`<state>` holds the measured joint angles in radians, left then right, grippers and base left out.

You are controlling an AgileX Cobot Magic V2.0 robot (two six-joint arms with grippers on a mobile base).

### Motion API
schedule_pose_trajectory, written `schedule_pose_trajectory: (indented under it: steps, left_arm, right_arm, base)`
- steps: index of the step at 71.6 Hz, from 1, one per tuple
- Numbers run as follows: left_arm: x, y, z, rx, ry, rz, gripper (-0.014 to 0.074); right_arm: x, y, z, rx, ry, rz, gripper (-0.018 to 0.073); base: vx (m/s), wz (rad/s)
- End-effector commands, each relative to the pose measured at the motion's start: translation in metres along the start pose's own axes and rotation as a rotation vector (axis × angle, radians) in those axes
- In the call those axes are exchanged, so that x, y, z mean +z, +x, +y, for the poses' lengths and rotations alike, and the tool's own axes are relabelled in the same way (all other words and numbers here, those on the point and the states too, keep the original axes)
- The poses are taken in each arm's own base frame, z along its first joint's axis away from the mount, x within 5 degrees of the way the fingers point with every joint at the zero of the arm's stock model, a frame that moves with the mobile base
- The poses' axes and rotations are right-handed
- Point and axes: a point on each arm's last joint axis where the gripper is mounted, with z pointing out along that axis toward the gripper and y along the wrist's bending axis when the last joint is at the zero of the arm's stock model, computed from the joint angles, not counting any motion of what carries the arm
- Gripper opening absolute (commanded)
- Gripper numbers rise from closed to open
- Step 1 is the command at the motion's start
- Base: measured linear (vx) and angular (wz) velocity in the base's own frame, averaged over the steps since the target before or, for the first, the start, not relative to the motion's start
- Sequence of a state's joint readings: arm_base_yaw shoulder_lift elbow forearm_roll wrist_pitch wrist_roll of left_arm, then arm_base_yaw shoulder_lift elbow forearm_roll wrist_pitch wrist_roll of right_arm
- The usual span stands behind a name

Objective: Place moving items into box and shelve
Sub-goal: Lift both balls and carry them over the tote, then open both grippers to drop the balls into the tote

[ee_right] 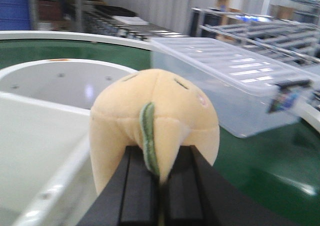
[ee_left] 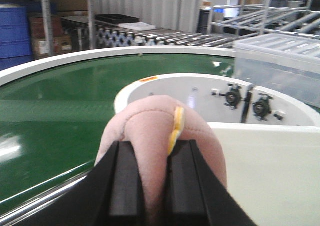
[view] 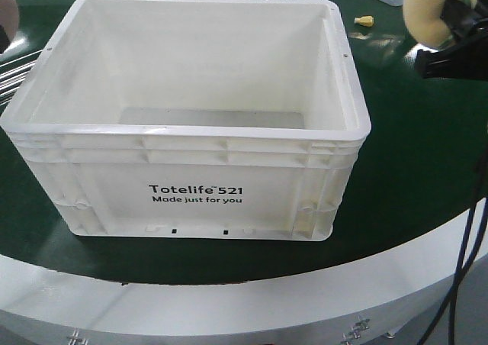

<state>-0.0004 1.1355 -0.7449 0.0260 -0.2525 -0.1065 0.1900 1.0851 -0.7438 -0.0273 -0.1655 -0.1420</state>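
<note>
Left hand [ee_left: 152, 153] pinches pink plush [ee_left: 150, 118]; right hand [ee_right: 155, 156], yellow plush [ee_right: 160, 98]. Both flank the empty box [view: 198, 135], probably for dropping in

The left gripper [ee_left: 152, 186] points straight ahead toward 12 o'clock in its wrist view, its two black fingers [ee_left: 125, 181] drawn close and parallel on the lower part of a pink plush [ee_left: 150, 131], which bulges above them and past both sides. The right gripper [view: 450, 28] enters the front view at 2 o'clock, only its black tip and part of its body showing at the frame edge. In its own wrist view its fingers are likewise clamped near together on a yellow plush [ee_right: 155, 116], pinching the toy's green strip between them
</note>
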Motion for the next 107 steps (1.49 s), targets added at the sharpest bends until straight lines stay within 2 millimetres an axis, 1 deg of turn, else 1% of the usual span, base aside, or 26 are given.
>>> schedule_pose_trajectory:
  steps: [1, 13, 26, 34, 44, 53, 64, 70, 76, 81, 88, 90, 98, 103, 107]
  left_arm:
    - [-0.007, -0.027, -0.012, -0.013, 0.057, -0.172, -0.0027]
    - [-0.009, -0.026, -0.037, 0.043, 0.167, -0.175, -0.0027]
    - [-0.013, -0.023, -0.058, 0.051, 0.257, -0.165, -0.0027]
    - [-0.015, -0.020, -0.069, 0.051, 0.299, -0.143, -0.0027]
    - [-0.013, -0.014, -0.077, 0.052, 0.327, -0.119, -0.0027]
    - [-0.006, -0.007, -0.081, 0.054, 0.337, -0.091, -0.0027]
    - [-0.005, -0.006, -0.082, 0.053, 0.342, -0.103, -0.0022]
    - [-0.005, -0.008, -0.082, 0.053, 0.345, -0.121, 0.0004]
    - [-0.005, -0.009, -0.082, 0.052, 0.346, -0.128, 0.0062]
    - [-0.005, -0.008, -0.083, 0.052, 0.346, -0.125, 0.0128]
    - [-0.003, -0.006, -0.083, 0.055, 0.346, -0.119, 0.0253]
    - [-0.002, -0.006, -0.083, 0.055, 0.346, -0.117, 0.0299]
    - [0.001, -0.002, -0.084, 0.055, 0.345, -0.103, 0.0433]
    - [0.001, -0.001, -0.084, 0.055, 0.344, -0.099, 0.0501]
    - [0.001, -0.001, -0.084, 0.054, 0.344, -0.101, 0.0535]
  right_arm:
    - [-0.006, -0.025, 0.011, -0.029, -0.041, -0.156, -0.0015]
    - [-0.010, -0.030, 0.038, -0.031, -0.157, -0.178, -0.0014]
    - [-0.013, -0.033, 0.057, -0.031, -0.235, -0.198, -0.0012]
    - [-0.012, -0.032, 0.067, -0.031, -0.275, -0.204, -0.0012]
    - [-0.005, -0.028, 0.081, -0.030, -0.316, -0.213, -0.0012]
    - [0.002, -0.025, 0.091, -0.022, -0.339, -0.237, -0.0011]
    - [0.006, -0.025, 0.093, 0.003, -0.339, -0.253, -0.0006]
    - [0.006, -0.025, 0.093, 0.003, -0.339, -0.253, 0.0013]
    - [0.006, -0.025, 0.093, 0.003, -0.339, -0.253, 0.0066]
    - [0.006, -0.025, 0.093, 0.003, -0.339, -0.253, 0.0141]
    - [0.006, -0.025, 0.092, 0.003, -0.339, -0.257, 0.0267]
    - [0.006, -0.025, 0.092, 0.006, -0.338, -0.257, 0.0316]
    - [0.006, -0.026, 0.091, 0.025, -0.331, -0.270, 0.0477]
    - [0.006, -0.027, 0.091, 0.046, -0.323, -0.271, 0.0552]
    - [0.006, -0.027, 0.090, 0.058, -0.319, -0.268, 0.0584]
  base:
    - [0.00, 0.00]
    - [0.00, 0.00]
    - [0.00, 0.00]
    - [0.00, 0.00]
    - [0.00, 0.00]
    - [0.00, 0.00]
    - [0.00, 0.00]
    - [0.00, 0.00]
    - [0.00, 0.00]
    - [0.00, 0.00]
    - [0.00, 0.00]
    - [0.00, 0.00]
    - [0.00, 0.00]
    - [0.00, 0.00]
    - [0.00, 0.00]
